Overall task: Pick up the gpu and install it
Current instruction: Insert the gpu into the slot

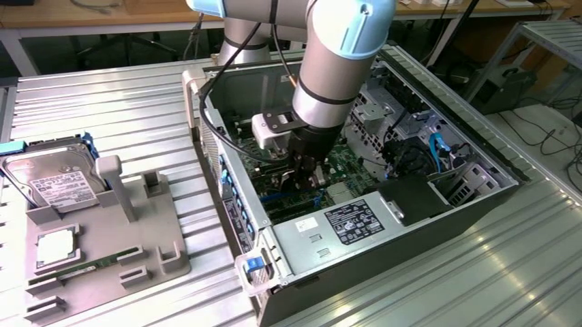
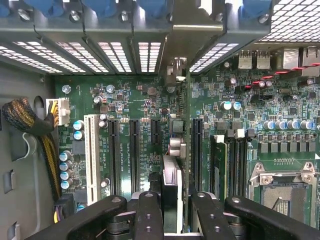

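In the exterior view I am watching the gripper (image 1: 303, 178) reaching down inside the open computer case (image 1: 473, 197), over the motherboard (image 1: 341, 167). In the wrist view its fingers (image 2: 150, 210) are clamping the gpu (image 2: 172, 187) edge-on between them, standing over the motherboard's slots.

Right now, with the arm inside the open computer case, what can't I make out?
- Wrist view: thin dark green expansion card with silvery bracket stands edge-on between the fingers; its faces are hidden.
- Wrist view: whether its connector edge is seated in the green motherboard, hidden by the card itself.
- Exterior view: the grey arm covers the card.
- Exterior view: boxy silver hard drive's white label text, too small.
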Robot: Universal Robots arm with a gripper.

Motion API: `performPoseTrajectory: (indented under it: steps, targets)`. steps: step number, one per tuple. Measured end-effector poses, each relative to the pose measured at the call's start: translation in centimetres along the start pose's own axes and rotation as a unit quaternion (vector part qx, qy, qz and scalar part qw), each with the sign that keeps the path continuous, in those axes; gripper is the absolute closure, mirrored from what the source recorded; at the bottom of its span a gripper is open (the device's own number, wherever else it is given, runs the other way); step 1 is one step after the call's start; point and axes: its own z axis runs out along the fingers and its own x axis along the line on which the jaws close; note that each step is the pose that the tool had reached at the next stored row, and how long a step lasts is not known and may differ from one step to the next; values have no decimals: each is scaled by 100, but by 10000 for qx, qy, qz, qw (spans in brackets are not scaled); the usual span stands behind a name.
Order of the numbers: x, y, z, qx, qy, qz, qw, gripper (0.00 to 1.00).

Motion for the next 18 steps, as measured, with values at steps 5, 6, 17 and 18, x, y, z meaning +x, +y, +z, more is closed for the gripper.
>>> performPoseTrajectory:
  steps: [5, 6, 17, 18]
  targets:
    - [-5, 0, 0, -15, 0, 1, 10000, 72]
    - [-9, -1, -1, -16, 0, 1, 10000, 72]
    - [-44, 27, 1, -17, 0, 1, 10000, 72]
    - [-45, 29, 1, -17, 0, 1, 10000, 72]
